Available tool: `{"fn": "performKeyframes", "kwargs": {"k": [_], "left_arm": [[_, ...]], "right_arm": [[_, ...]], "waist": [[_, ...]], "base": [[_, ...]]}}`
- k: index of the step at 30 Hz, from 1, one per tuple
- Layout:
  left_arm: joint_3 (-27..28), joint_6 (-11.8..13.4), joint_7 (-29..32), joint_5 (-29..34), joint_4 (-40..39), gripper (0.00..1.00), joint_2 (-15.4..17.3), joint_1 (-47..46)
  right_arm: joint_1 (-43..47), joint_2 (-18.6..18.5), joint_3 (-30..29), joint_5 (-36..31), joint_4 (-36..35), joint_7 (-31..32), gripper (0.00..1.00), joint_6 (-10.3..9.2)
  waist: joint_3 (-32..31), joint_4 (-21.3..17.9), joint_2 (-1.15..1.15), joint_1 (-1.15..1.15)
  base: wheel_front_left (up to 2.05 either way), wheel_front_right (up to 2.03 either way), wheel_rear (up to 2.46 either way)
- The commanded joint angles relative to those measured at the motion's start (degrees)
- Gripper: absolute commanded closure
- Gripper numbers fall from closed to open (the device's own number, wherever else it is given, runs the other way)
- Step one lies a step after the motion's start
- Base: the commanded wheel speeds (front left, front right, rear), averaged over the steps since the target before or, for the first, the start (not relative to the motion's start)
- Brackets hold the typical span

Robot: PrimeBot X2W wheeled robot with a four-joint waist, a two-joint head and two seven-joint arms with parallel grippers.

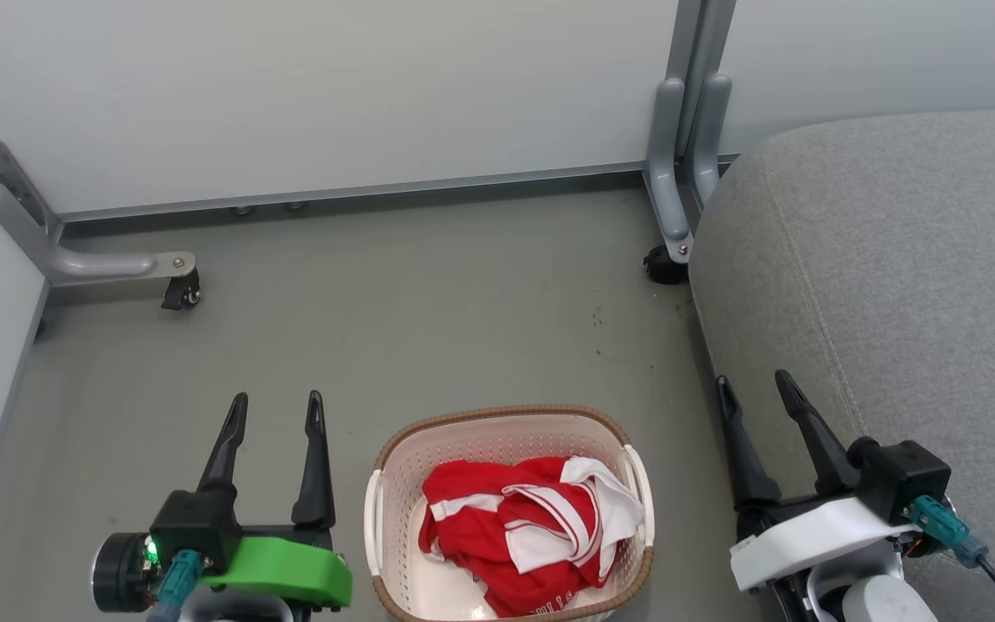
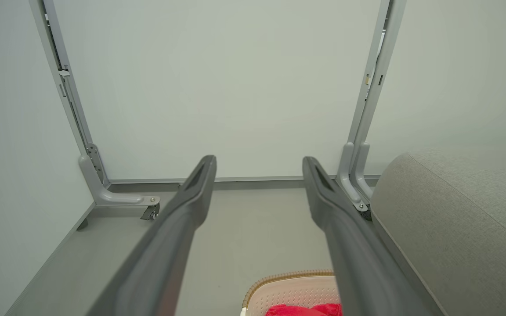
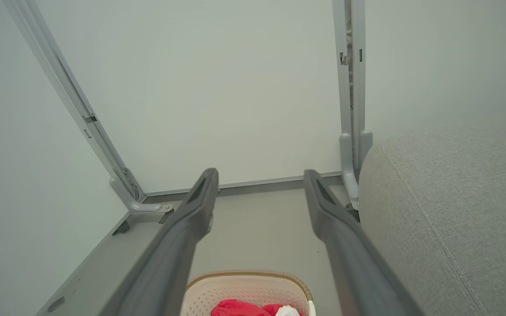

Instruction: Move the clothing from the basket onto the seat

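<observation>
Started big: found the seat spread along the right gripper's right side, just beside it, and running on well past the fingertips. Caught bare grey floor ahead of both grippers, closed off farther on by pale wall panels. Spotted a grey frame foot on a caster well ahead and left of the left gripper. Picked out a second frame foot ahead of the right gripper, tucked against the seat's far corner. Judged neither to be in the way.

Then the one that mattered: found the basket on the floor between the two grippers, to the right of the left one and to the left of the right one. Placed it back toward the wrists rather than out at the fingertips. Lost its near end at the edge of the head view, so could not call its long axis.

Saw the clothing heaped inside, red with white stripes, sitting below the rim. Called the two reaches about even, but gave the right gripper the edge for being on the seat side. Reckoned on a draw back and a dip inward over the rim, then a swing out right.

Checked both grippers last: spread fully wide, holding nothing, touching nothing.
</observation>
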Motion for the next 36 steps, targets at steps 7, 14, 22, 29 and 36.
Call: {"fn": "performKeyframes", "kwargs": {"k": [7,14,22,29,36], "left_arm": [[0.12,-0.97,-1.26,4.50,-0.02,0.00,-0.68,1.14],[0.31,-1.69,-1.96,7.62,0.51,0.00,-1.12,1.42],[0.84,-2.53,-2.84,11.06,1.31,0.00,-1.66,1.41],[1.44,-3.30,-3.18,13.03,1.51,0.00,-2.15,1.73],[2.19,-3.86,-3.18,13.45,1.82,0.00,-2.55,1.73]], "right_arm": [[1.29,-0.31,0.77,-4.21,-0.76,-1.26,0.00,0.02],[1.68,-0.33,0.92,-7.34,-1.10,-1.94,0.00,0.02],[2.04,-0.33,0.50,-9.23,-1.07,-2.86,0.00,0.01],[2.42,-0.35,0.52,-10.21,-0.99,-3.21,0.00,0.01],[2.31,-0.35,0.59,-9.55,-0.67,-3.19,0.00,0.01]], "waist": [[-0.51,0.06,0.00,0.00],[-0.56,0.21,0.00,0.00],[-0.33,0.67,0.00,0.00],[-0.21,0.93,0.00,0.00],[0.00,0.89,0.00,0.00]], "base": [[0.00,0.00,0.00],[0.00,0.00,0.00],[0.00,0.00,0.00],[0.00,0.00,0.00],[0.00,0.00,0.00]]}}
